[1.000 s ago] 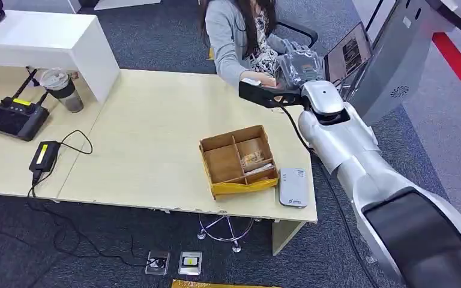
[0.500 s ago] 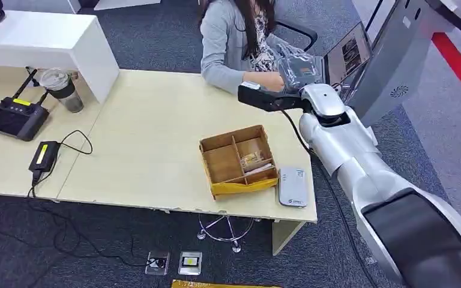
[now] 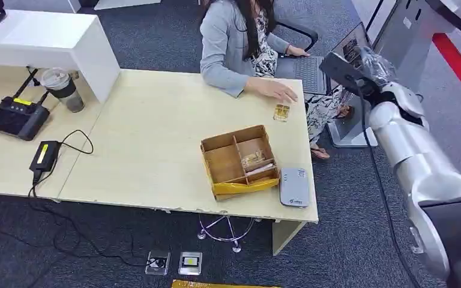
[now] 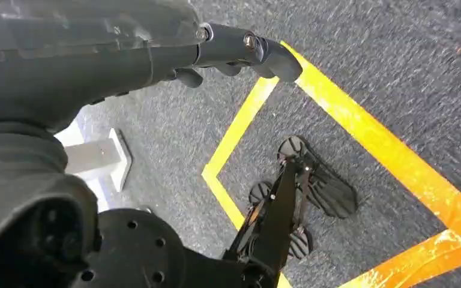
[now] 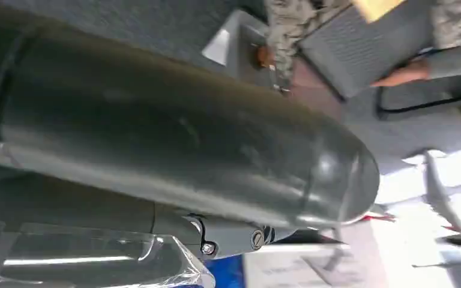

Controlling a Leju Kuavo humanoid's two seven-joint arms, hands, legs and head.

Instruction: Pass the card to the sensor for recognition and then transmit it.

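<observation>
Right hand [image 3: 369, 63] raised beyond the table's far right corner, wrapped in clear film, nothing seen in it; whether its fingers lie apart or together cannot be told; card [image 3: 281, 112] flat on the table [image 3: 150, 138], well to the hand's left; person's hand [image 3: 279, 91] just beyond the card; divided box [image 3: 238, 161] and grey sensor [image 3: 293, 186] nearer the robot; left hand [image 4: 240, 51] hanging over carpet, fingers open, holding nothing.

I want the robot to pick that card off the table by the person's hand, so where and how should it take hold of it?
The card lies flat on the table, near its far edge, beside the person's hand. Being thin and flat, it is probably best pinched across its two long edges from straight above, or slid to the table edge first. The right hand is nearest.
</observation>
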